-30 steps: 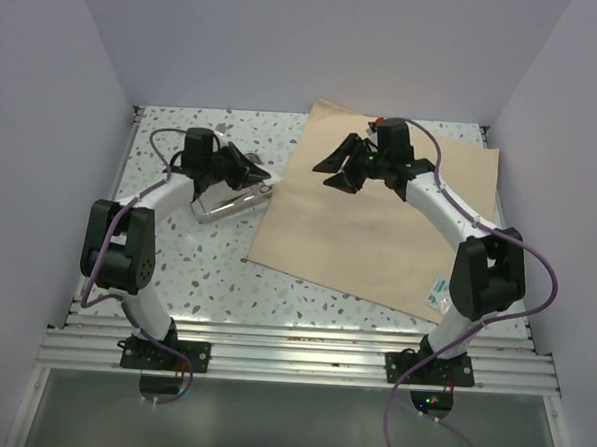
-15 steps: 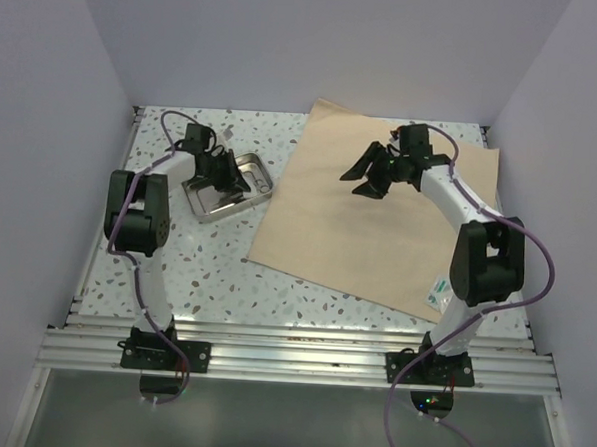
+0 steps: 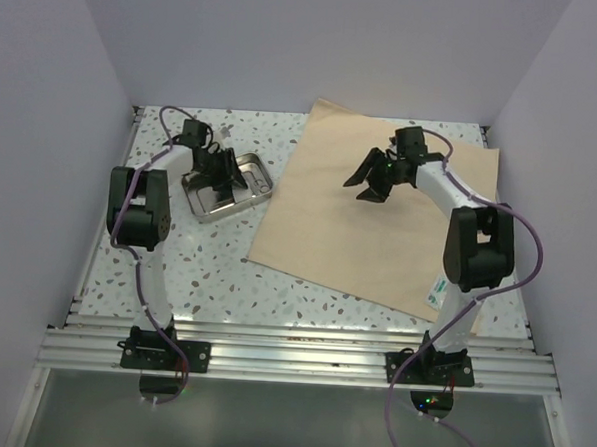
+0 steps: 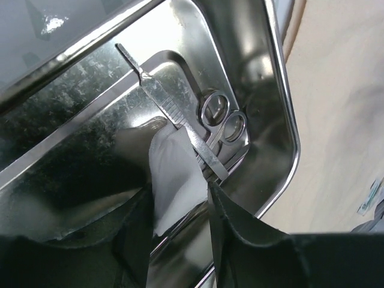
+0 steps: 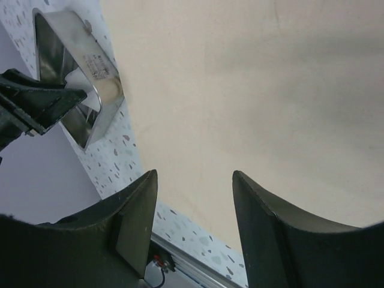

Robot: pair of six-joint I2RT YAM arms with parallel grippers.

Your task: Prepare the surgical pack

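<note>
The tan wrap sheet point(image 3: 379, 223) lies flat and unfolded on the right half of the table. Left of it stands the shiny metal tray point(image 3: 211, 207). In the left wrist view the tray point(image 4: 282, 90) holds a flat metal handle point(image 4: 171, 108), scissors rings point(image 4: 223, 117) and a white gauze square point(image 4: 174, 168). My left gripper point(image 4: 179, 192) hangs low over the tray point(image 3: 226, 175), open, with the gauze lying between its parted fingers. My right gripper point(image 3: 373, 177) hovers above the sheet, open and empty point(image 5: 194, 177).
A small packet with green print point(image 3: 438, 289) rests on the sheet's near right corner. Speckled tabletop point(image 3: 186, 268) surrounds the tray. Purple walls close in the left, back and right. An aluminium rail point(image 3: 291, 358) runs along the near edge.
My left gripper was shut and now stands open over the tray, and it has shifted slightly to the left. My right gripper has drifted right and lower over the sheet.
</note>
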